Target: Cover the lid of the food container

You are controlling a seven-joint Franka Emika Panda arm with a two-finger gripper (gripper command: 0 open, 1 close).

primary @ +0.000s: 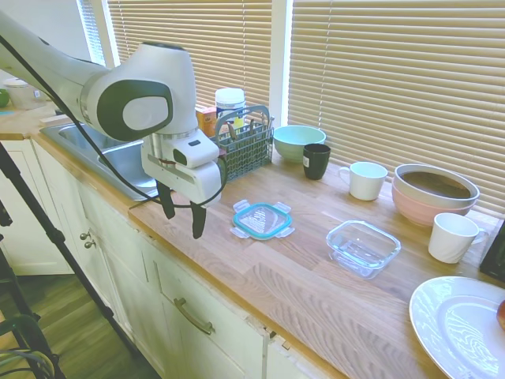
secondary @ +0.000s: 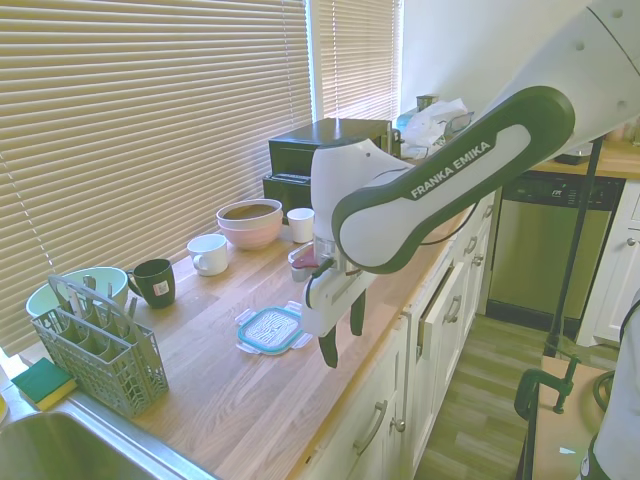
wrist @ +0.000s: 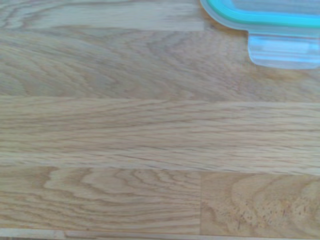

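The lid, clear plastic with a teal rim and snap tabs, lies flat on the wooden counter. To its right, a gap apart, stands the clear glass food container, uncovered. My gripper hangs open above the counter's front edge, left of the lid, with nothing between its fingers. From the other side, the gripper hovers in front of the lid; the arm hides most of the container there. One corner and a tab of the lid show in the wrist view over bare wood.
A grey cutlery basket, a mint-green bowl and a black mug stand behind the lid. White mugs, stacked pink and grey bowls and a white plate lie to the right. The sink is at left.
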